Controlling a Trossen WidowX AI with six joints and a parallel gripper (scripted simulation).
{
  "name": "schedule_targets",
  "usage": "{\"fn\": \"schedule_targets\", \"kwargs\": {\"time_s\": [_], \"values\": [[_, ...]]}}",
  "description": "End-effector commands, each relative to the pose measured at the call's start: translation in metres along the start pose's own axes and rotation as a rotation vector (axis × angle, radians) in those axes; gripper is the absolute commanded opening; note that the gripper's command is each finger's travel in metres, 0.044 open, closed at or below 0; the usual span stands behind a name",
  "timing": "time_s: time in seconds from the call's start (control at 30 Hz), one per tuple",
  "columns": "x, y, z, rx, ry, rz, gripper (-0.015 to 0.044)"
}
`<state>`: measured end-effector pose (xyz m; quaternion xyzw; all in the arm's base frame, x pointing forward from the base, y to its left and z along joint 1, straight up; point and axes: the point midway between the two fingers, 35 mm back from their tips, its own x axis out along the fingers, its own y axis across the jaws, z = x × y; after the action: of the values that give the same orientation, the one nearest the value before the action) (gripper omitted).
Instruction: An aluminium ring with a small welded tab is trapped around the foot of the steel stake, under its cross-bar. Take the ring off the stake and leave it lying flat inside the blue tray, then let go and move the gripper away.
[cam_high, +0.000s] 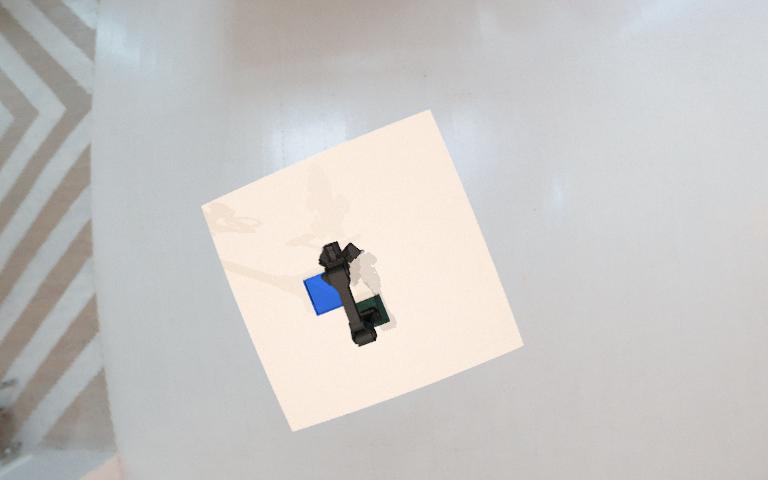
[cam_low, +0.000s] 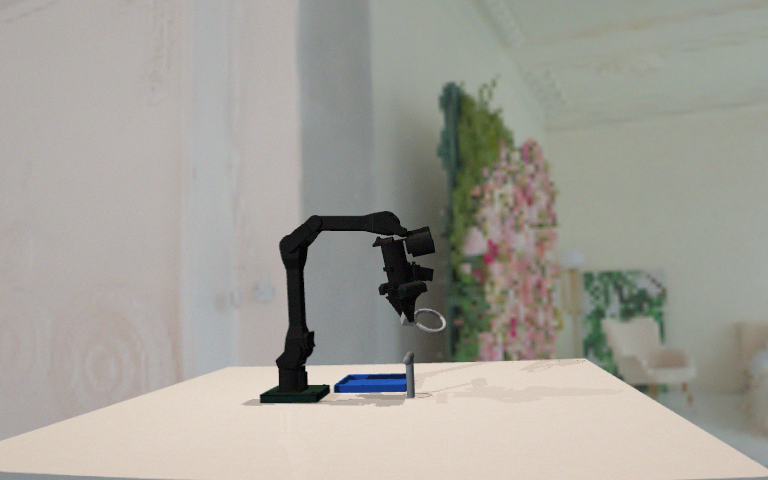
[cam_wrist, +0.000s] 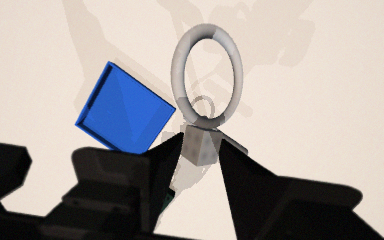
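My gripper (cam_low: 408, 320) (cam_wrist: 201, 139) is shut on the grey tab (cam_wrist: 200, 147) of the aluminium ring. The ring (cam_low: 444, 322) (cam_wrist: 178, 75) is off the stake and hangs in the air, extending outward from the fingertips, tilted in the exterior view. The steel stake (cam_low: 410, 378) stands upright on the table, well below the gripper. In the wrist view, a grey bar end, apparently the stake's, shows behind the tab. The blue tray (cam_high: 322, 295) (cam_low: 370, 388) (cam_wrist: 125, 110) lies on the table with no ring in it. In the top view the arm hides the fingertips, ring and stake.
The arm stands on a dark green base (cam_high: 382, 308) (cam_low: 294, 397) close to the tray. In the top view, the arm covers one edge of the tray. The pale table top (cam_high: 430, 237) (cam_low: 396, 441) carries shadows of the arm and ring.
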<state>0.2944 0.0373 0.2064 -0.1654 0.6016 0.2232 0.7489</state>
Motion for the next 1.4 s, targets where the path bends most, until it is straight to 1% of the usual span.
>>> {"fn": "schedule_targets", "kwargs": {"time_s": [0.0, 1.37], "values": [[-0.003, 0.006, 0.0, -0.038, -0.012, -0.018, 0.0], [-0.005, 0.076, -0.023, -0.403, -0.06, -0.15, 0.0]]}}
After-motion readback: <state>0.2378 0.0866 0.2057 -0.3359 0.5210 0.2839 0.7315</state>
